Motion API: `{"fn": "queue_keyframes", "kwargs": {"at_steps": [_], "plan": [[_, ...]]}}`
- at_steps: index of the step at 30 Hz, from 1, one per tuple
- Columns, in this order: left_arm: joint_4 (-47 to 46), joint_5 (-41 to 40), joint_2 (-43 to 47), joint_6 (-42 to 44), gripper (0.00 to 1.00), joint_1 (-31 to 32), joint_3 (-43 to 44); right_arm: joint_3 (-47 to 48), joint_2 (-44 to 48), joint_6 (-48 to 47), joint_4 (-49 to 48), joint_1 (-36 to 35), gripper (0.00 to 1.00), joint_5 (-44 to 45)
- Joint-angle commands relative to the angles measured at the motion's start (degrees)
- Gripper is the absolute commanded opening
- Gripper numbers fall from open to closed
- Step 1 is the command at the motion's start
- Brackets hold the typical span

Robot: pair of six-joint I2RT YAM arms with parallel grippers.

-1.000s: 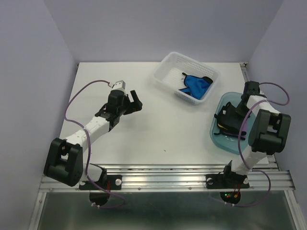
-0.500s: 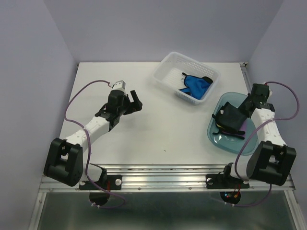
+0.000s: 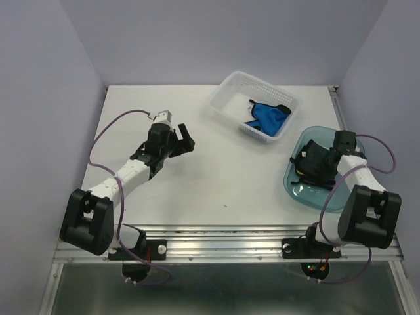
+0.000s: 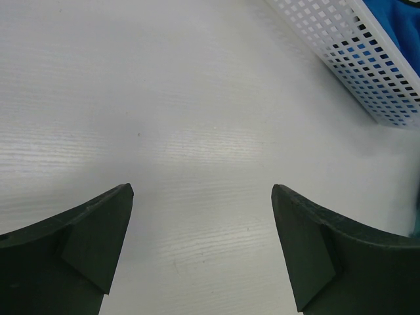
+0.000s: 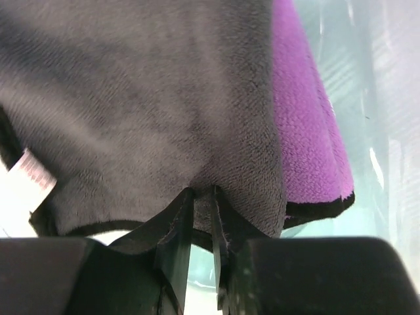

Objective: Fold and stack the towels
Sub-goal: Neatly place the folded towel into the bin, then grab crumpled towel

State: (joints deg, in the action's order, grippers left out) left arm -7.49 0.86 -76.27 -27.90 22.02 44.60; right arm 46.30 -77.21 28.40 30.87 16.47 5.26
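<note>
A black towel (image 3: 314,157) lies bunched in the blue-green tray (image 3: 303,192), and my right gripper (image 3: 323,167) hovers nearly shut over it near its edge. In the right wrist view the two fingers are in front of the dark grey-black cloth (image 5: 144,98) at my right gripper (image 5: 202,193), with a purple towel (image 5: 305,131) just behind it. A bright blue towel (image 3: 268,115) sits in the white basket (image 3: 226,88). My left gripper (image 3: 184,140) hovers open over bare table with nothing between its fingers (image 4: 98,230).
The white perforated basket's wall (image 4: 354,59) shows at the upper right of the left wrist view, the blue towel (image 4: 400,20) inside it. Side walls close in the table on the left, back and right. The tray sits near the table's right edge.
The right arm has shifted its elbow and wrist around while the gripper stays over the black towel in the tray. The left arm has not moved.
</note>
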Motion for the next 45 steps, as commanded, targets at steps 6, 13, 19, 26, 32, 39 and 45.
{"fn": "queue_keyframes", "kwargs": {"at_steps": [6, 13, 19, 26, 32, 39, 45], "plan": [[-0.86, -0.42, 1.12, 0.57, 0.99, -0.22, -0.04, 2.47, 2.84, 0.61, 0.95, 0.23, 0.27, 2.76], [0.10, -0.42, 2.79, 1.00, 0.99, -0.31, 0.40, 18.97, 6.82, -5.72, 0.24, -5.82, 0.84, -8.34], [4.32, -5.52, 6.64, 0.57, 0.99, -0.40, 1.98, 41.91, -8.96, -8.45, 1.99, -21.47, 1.00, 2.83], [11.61, -10.79, 12.46, -2.24, 0.99, -0.49, 2.07, 65.82, -34.27, -10.48, 8.75, -32.02, 1.00, 13.98], [15.65, -13.96, 14.22, -4.26, 0.99, -0.58, 1.54, 71.48, -45.91, -8.98, 12.55, -32.11, 1.00, 14.44], [16.10, -14.75, 13.69, -4.88, 0.99, -0.58, 1.46, 70.06, -52.34, -11.35, 10.88, -32.11, 1.00, 6.97], [16.54, -14.75, 12.20, -4.79, 0.99, -0.58, 2.25, 67.17, -53.31, -12.14, 7.80, -32.20, 0.72, 3.27]]}}
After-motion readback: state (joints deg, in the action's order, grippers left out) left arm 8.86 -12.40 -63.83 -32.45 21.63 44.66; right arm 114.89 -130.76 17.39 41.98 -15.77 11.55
